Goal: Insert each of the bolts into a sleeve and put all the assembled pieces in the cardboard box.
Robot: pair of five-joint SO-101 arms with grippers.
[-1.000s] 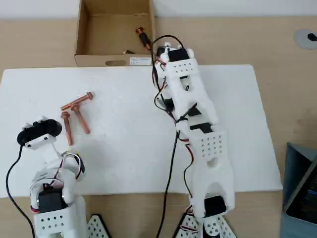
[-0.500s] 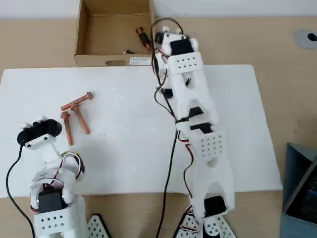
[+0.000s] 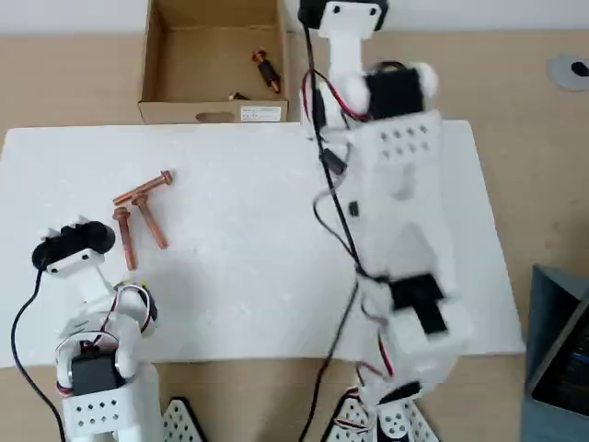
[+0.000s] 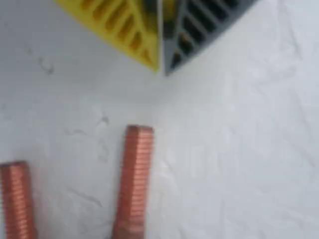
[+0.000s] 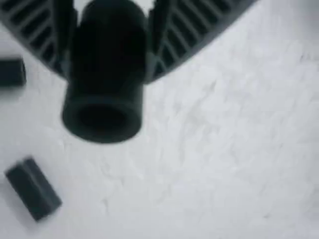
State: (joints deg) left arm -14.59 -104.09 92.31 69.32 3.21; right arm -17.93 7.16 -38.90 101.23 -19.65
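High view: I see three bolts (image 3: 143, 189) on the white mat (image 3: 239, 267), toward the desk's (image 3: 74, 83) left edge.
Cardboard box (image 3: 212, 112): at the desk's far edge, two assembled pieces (image 3: 267, 70) inside.
Left claw (image 4: 162, 62): clenched and empty, just beside the bolts.
Right claw (image 5: 107, 72): grasping a black sleeve (image 5: 103, 107), with two loose sleeves (image 5: 34, 188) on the mat nearby.

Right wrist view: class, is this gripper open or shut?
Shut on a black sleeve: the right gripper has ribbed fingers pressed against both its sides.
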